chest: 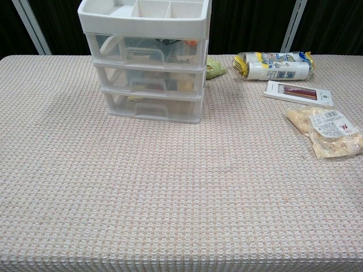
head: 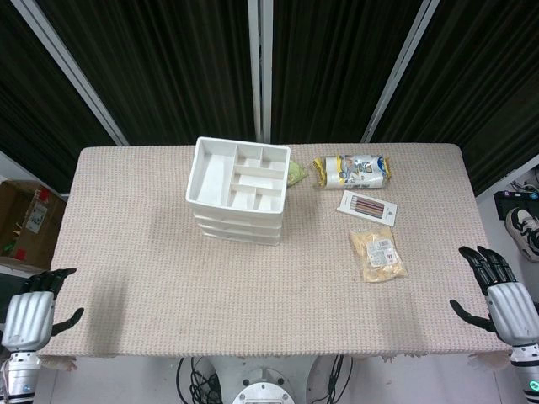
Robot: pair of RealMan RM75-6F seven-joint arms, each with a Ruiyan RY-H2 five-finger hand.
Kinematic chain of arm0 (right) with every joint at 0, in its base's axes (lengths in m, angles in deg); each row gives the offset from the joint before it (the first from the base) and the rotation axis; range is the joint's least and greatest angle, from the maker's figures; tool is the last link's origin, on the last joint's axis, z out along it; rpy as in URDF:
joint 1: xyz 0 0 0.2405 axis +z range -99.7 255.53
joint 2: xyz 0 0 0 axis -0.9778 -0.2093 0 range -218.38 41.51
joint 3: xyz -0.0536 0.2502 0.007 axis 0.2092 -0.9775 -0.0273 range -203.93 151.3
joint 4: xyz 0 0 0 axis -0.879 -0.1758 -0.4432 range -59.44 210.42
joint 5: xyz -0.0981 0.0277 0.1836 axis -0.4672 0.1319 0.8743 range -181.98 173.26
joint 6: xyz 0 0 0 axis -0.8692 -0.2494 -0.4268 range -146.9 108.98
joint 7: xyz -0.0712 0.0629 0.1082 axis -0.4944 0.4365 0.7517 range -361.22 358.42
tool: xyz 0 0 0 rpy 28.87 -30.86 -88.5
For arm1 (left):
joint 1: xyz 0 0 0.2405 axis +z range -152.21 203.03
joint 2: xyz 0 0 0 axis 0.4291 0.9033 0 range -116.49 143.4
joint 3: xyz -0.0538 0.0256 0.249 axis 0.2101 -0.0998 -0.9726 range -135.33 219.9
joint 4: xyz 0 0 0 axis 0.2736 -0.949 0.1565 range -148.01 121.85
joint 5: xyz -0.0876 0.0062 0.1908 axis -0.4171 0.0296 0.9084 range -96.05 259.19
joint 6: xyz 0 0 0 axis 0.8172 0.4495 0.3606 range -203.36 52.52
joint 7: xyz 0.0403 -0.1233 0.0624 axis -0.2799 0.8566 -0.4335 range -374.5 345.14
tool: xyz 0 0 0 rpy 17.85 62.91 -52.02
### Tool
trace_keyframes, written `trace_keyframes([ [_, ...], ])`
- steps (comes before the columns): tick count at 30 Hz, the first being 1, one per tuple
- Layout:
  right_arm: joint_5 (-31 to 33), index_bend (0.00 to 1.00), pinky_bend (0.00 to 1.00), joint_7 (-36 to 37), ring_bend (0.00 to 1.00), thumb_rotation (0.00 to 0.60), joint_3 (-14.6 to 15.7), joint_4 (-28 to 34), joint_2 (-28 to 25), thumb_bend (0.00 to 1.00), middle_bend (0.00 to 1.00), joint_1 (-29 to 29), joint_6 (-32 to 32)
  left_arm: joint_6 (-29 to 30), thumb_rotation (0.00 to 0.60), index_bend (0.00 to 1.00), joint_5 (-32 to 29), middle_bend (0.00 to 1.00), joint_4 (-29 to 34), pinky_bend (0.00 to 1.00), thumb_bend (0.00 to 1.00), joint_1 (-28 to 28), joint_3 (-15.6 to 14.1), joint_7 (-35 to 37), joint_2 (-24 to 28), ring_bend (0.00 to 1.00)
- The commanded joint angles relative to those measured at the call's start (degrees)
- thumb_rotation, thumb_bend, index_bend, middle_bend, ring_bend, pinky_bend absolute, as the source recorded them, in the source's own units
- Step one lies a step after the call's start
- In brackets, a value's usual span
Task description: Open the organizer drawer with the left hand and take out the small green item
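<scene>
A white plastic organizer (head: 238, 189) (chest: 148, 62) with three clear drawers stands at the back middle of the table. All three drawers are pushed in; dim items show through their fronts, and I cannot pick out a green one inside. A small pale green item (head: 296, 173) (chest: 214, 68) lies on the cloth just behind the organizer's right side. My left hand (head: 34, 307) hangs off the table's front left corner, fingers apart, holding nothing. My right hand (head: 497, 290) sits off the front right corner, also spread and holding nothing. Neither hand shows in the chest view.
To the right of the organizer lie a yellow and white packet (head: 354, 171) (chest: 275, 65), a flat box of coloured sticks (head: 367, 207) (chest: 299, 93), and a clear bag of pale snacks (head: 377, 255) (chest: 327, 132). A cardboard box (head: 21, 220) stands on the floor at left.
</scene>
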Motion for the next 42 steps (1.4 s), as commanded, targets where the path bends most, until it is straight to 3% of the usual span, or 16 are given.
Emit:
trace_keyframes([
  [1, 0.2, 0.00, 0.06, -0.4, 0.00, 0.600, -0.1, 0.5, 0.0, 0.18, 0.10, 0.4, 0.5, -0.7, 0.600, 0.23, -0.4, 0.27, 0.9, 0.24, 0.18, -0.3, 0.7, -0.5, 0.3, 0.22],
  [8, 0.0, 0.00, 0.06, 1.7, 0.00, 0.600, -0.3, 0.3, -0.6, 0.18, 0.10, 0.6, -0.1, -2.1, 0.600, 0.23, 1.4, 0.28, 3.6, 0.28, 0.18, -2.5, 3.3, 2.3, -1.7, 0.25],
  [14, -1.7, 0.00, 0.06, 3.3, 0.00, 0.600, -0.7, 0.8, -1.7, 0.18, 0.11, 1.3, -1.8, -9.3, 0.600, 0.23, 2.5, 0.35, 5.6, 0.61, 0.19, -8.9, 6.7, 9.6, -7.2, 0.38],
  [20, -2.7, 0.00, 0.06, 2.4, 0.00, 0.600, -0.8, 2.6, -2.8, 0.18, 0.12, 1.9, -2.1, -22.9, 0.600, 0.24, -5.5, 0.45, 7.4, 0.89, 0.25, -16.9, 11.5, 22.5, -14.8, 0.56],
  [24, -2.5, 0.00, 0.06, 1.9, 0.00, 0.600, -0.7, 3.3, -3.1, 0.18, 0.13, 1.9, -2.1, -29.6, 0.600, 0.24, -12.5, 0.56, 5.4, 0.98, 0.33, -21.0, 15.4, 30.1, -21.2, 0.71],
  [30, -1.5, 0.00, 0.06, 2.2, 0.00, 0.600, -0.5, 3.2, -2.9, 0.18, 0.13, 1.8, -1.4, -33.8, 0.600, 0.21, -19.1, 0.75, 2.4, 1.00, 0.37, -23.7, 18.7, 36.3, -28.1, 0.87],
  [36, -1.1, 0.00, 0.06, 2.3, 0.00, 0.600, -0.3, 3.1, -2.5, 0.18, 0.13, 1.8, -0.9, -36.6, 0.600, 0.21, -24.3, 0.82, -0.4, 1.00, 0.37, -24.8, 21.7, 43.5, -33.9, 0.91],
  [42, -0.9, 0.00, 0.06, 1.9, 0.00, 0.600, -0.2, 3.4, -2.6, 0.18, 0.13, 1.7, -1.0, -37.5, 0.600, 0.19, -26.7, 0.83, -3.5, 1.00, 0.37, -25.3, 23.3, 46.2, -37.9, 0.91],
])
